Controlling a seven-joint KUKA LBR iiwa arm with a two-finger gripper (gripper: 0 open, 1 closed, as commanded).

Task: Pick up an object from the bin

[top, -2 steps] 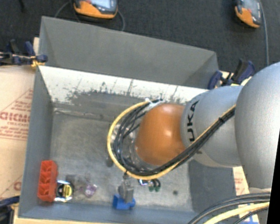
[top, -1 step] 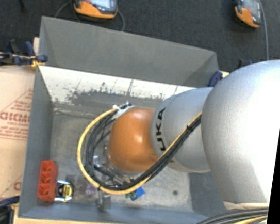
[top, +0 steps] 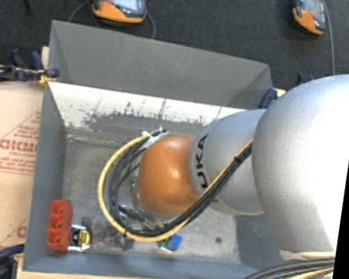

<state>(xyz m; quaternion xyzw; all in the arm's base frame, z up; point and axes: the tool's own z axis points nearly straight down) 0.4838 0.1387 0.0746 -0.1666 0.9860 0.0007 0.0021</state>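
Though I cannot tell the grip of the hand [top: 124, 224] beneath the orange cover [top: 163, 174], it hangs low mid-reach by a blue piece [top: 173, 242], lower middle, so closing seems next.

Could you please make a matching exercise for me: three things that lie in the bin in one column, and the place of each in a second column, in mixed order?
Things:
1. red block
2. small yellow and black thing
3. small blue thing

Places:
A. at the lower edge of the floor, below the orange wrist cover
B. in the lower left corner of the bin
C. right beside the red block, on its right

Pairs: 1-B, 2-C, 3-A
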